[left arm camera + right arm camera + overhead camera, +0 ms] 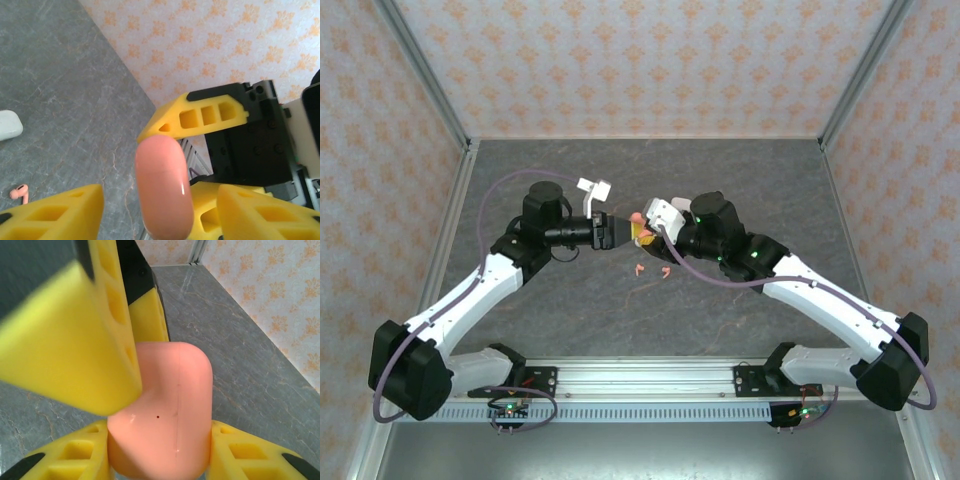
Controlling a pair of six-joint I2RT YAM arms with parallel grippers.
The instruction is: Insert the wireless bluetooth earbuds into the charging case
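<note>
Coral earbuds [640, 270] lie on the table [570, 310]; right gripper [646, 232] clamps the closed coral case [165, 410], left gripper [622, 231] open.

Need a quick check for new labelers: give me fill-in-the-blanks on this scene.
1. The right gripper is shut on a case coloured ___.
2. The left gripper stands ___ around that case.
3. ___ loose earbuds lie on the table near the grippers.
4. The other case, lying on the table, is ___.
Missing words: pink; open; Two; white.
</note>
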